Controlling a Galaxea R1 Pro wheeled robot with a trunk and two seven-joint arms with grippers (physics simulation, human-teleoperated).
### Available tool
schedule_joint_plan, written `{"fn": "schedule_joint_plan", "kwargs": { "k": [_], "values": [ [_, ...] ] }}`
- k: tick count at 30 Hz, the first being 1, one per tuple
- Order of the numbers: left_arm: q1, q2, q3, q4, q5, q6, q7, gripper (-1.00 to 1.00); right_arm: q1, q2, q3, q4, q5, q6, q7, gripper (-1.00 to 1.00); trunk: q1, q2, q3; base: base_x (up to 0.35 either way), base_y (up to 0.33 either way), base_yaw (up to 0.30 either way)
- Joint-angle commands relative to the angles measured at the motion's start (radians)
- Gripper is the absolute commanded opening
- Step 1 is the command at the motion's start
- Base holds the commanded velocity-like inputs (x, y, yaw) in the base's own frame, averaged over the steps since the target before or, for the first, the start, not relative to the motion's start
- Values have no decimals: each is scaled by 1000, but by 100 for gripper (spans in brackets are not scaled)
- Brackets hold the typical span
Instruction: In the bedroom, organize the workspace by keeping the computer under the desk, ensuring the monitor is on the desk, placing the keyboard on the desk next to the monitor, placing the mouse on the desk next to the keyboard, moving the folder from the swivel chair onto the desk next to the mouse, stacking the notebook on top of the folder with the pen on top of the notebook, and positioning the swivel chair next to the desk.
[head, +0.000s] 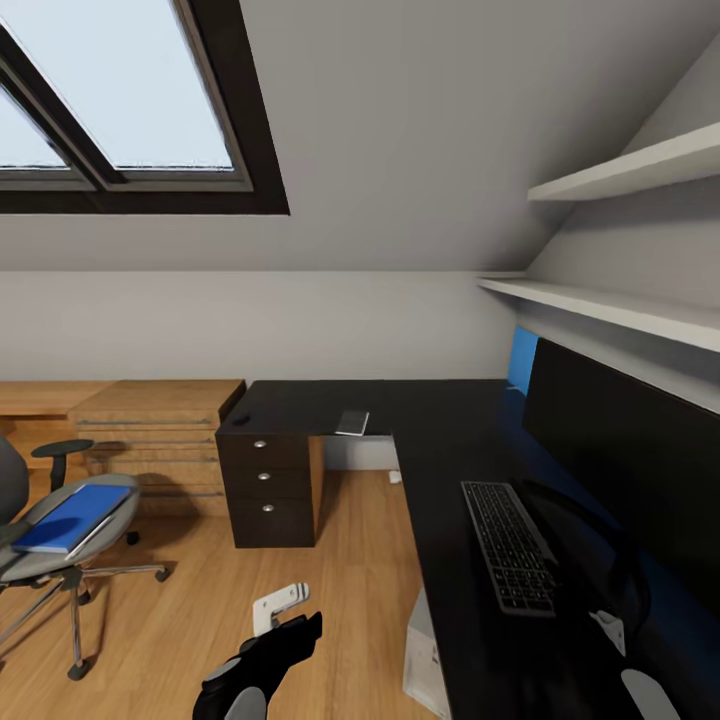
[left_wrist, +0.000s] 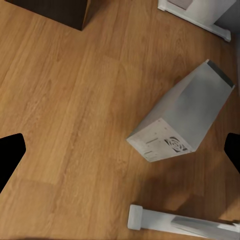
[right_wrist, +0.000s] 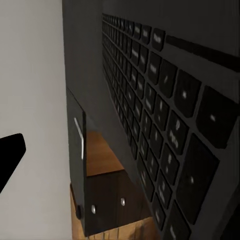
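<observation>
Flanking the desk (head: 440, 430): light-wood cabinets (head: 160, 425), wall shelves (head: 620, 175).

Worktop (head: 440, 420) runs along R wall & back. Monitor (head: 620, 470) on its R side, keyboard (head: 510, 545) just in front/L of it. Small notebook (head: 352, 422) at front edge of back section, R of drawers. Swivel chair (head: 60, 540) far L, folder (head: 72, 517) on seat. Computer (left_wrist: 182, 117) on floor beside worktop.

sloped white ceiling, skylight (head: 120, 100), wall shelves (head: 620, 170), wood floor (head: 340, 570), low wood cabinets (head: 160, 425)
</observation>
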Motion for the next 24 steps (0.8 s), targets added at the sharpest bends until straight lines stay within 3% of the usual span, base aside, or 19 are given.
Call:
{"fn": "schedule_joint_plan", "kwargs": {
  "k": [1, 13, 24],
  "values": [
    [-1, 1, -1, -2, 7, 2, 8, 100, -1, 0, -2, 0, -6, 6, -4, 100, 4, -8, -5, 0, 0, 0],
    [-1, 1, -1, -8, 8, 3, 8, 100, -2, 0, -2, 0, -5, 5, -27, 100, 50, -92, -42, -13, 0, 0],
    [-1, 1, 0, -8, 10, 4, 8, 100, -2, 0, -2, -1, -5, 5, -27, 100, 92, -169, -77, -296, 0, 0]
  ]
}}
